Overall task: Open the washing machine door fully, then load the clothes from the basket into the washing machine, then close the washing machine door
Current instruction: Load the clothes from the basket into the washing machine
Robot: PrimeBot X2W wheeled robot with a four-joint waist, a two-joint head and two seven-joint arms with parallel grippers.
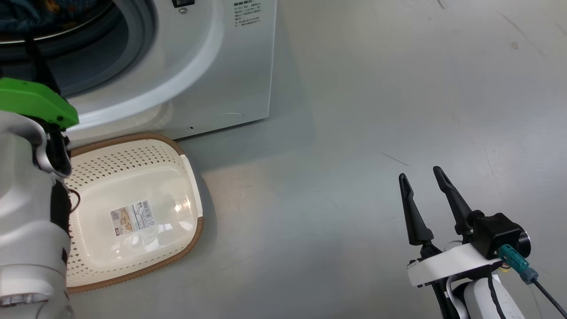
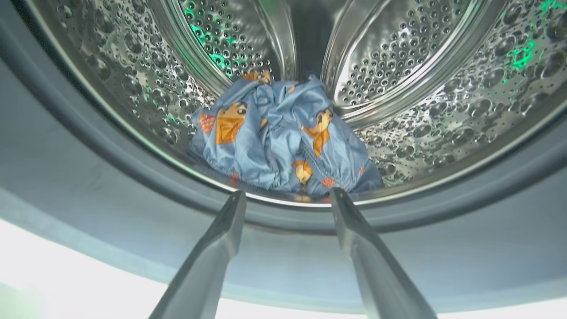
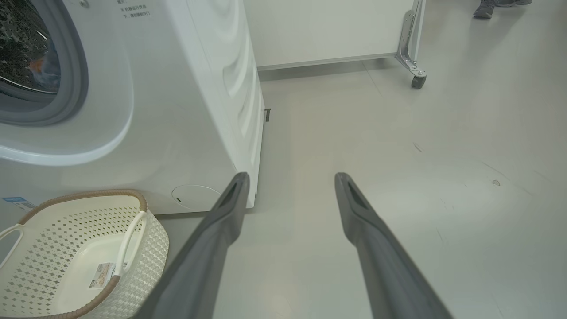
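Head: the basket (image 1: 133, 177) sits on the floor (image 1: 354, 221) just in front of the washer (image 1: 230, 66); the right gripper (image 1: 420, 173) hovers open, well right of it. Left wrist: the left gripper (image 2: 288, 197) gapes at the drum (image 2: 398, 57) mouth, clothes (image 2: 279, 141) heaped inside. Right wrist: that gripper open, basket lower left

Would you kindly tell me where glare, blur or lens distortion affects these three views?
Head view: a glare spot inside the basket, beside its label. Left wrist view: green glints on the drum, washed-out white along the bottom, left tool soft. Right wrist view: the washing machine edges bow; right tool blurred.
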